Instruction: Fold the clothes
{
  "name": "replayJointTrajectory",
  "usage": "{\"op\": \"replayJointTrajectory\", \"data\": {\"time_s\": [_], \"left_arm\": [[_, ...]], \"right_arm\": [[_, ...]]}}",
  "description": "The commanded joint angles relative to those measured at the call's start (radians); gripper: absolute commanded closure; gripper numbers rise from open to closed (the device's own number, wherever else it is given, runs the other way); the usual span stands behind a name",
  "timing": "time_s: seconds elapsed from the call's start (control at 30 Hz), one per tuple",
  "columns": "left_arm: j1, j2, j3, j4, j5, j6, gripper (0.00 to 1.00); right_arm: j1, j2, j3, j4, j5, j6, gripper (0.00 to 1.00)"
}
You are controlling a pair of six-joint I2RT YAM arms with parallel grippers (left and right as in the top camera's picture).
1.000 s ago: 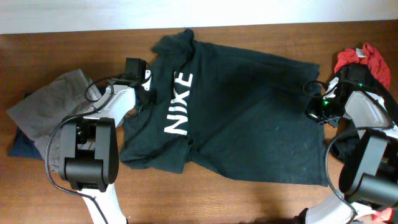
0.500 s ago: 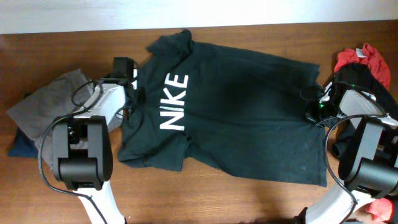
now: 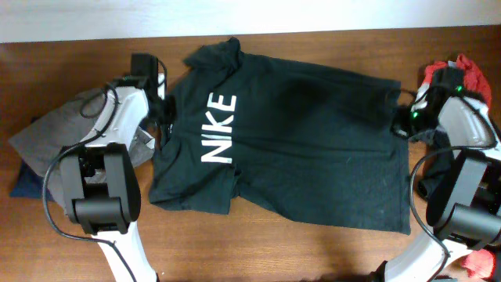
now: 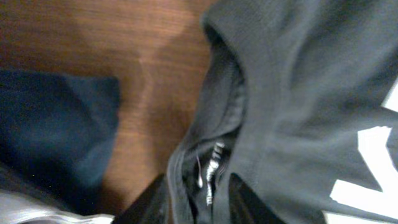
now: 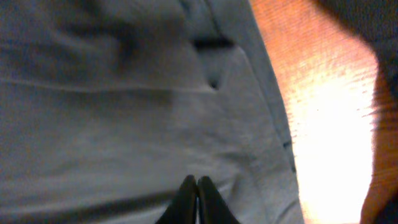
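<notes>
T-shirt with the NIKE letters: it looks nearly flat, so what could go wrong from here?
The collar lies below the open fingers of the left gripper; it might snag and drag the T-shirt askew if the arm lowers. The right gripper has its tips together above the fabric near the edge, so that side could get tugged too. The near sleeve looks rumpled, which may spoil a neat fold.
</notes>
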Motion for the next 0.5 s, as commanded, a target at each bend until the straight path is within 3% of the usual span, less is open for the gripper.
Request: {"op": "replayJointTrajectory", "data": {"time_s": [0.0,0.1,0.33,0.47], "left_arm": [[0.007,-0.052,0.119,-0.084,0.012,0.045,0.64],[0.008,-0.102,0.212,-0.195,0.011,0.045,0.62],[0.008,-0.301,0.298,-0.44,0.031,0.023,0.55],[0.007,-0.386,0.298,-0.578,0.074,0.0,0.49]], "right_arm": [[-0.005,-0.078,0.109,-0.063,-0.093,-0.023,0.84],[-0.005,-0.138,0.18,-0.124,-0.129,-0.023,0.74],[-0.005,-0.378,0.229,-0.223,-0.153,-0.022,0.61],[-0.003,-0.503,0.229,-0.283,-0.153,-0.022,0.44]]}}
